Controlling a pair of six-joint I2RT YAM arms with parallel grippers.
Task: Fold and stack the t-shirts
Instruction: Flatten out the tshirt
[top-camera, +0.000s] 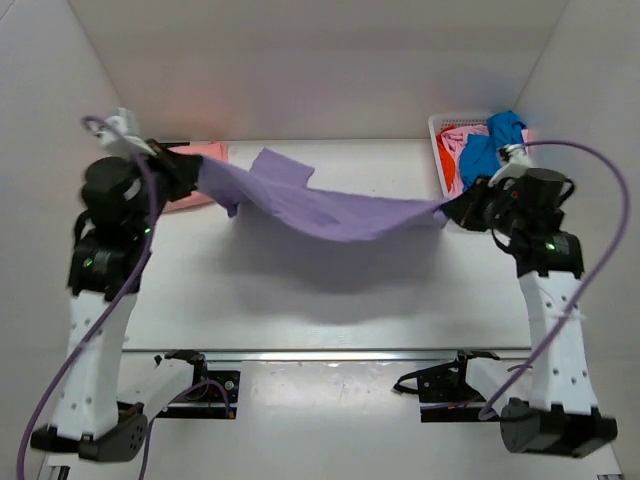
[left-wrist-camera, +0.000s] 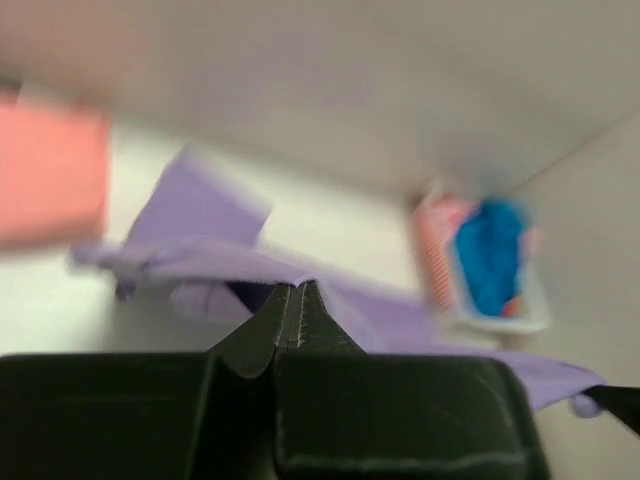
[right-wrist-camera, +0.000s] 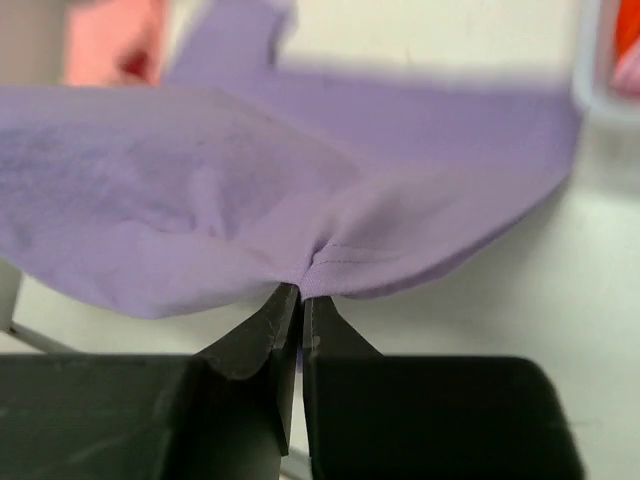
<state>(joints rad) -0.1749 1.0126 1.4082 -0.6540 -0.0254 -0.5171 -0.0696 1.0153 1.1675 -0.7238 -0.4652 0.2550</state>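
The lavender-purple t-shirt (top-camera: 320, 208) hangs stretched in the air between both grippers, sagging in the middle above the table. My left gripper (top-camera: 190, 172) is shut on its left end; the wrist view shows the jaws (left-wrist-camera: 293, 287) closed on the cloth (left-wrist-camera: 200, 215). My right gripper (top-camera: 452, 208) is shut on its right end, pinching a hem (right-wrist-camera: 303, 288) of the shirt (right-wrist-camera: 200, 190). A salmon-pink t-shirt (top-camera: 200, 178) lies at the back left of the table, partly hidden by the left arm. Blue (top-camera: 490, 148), orange-red (top-camera: 447, 165) and pink (top-camera: 462, 135) shirts lie in the basket.
A white lattice basket (top-camera: 437, 150) stands at the back right corner, just behind the right gripper. White walls close in the table on the left, back and right. The arm bases and cables sit at the near edge.
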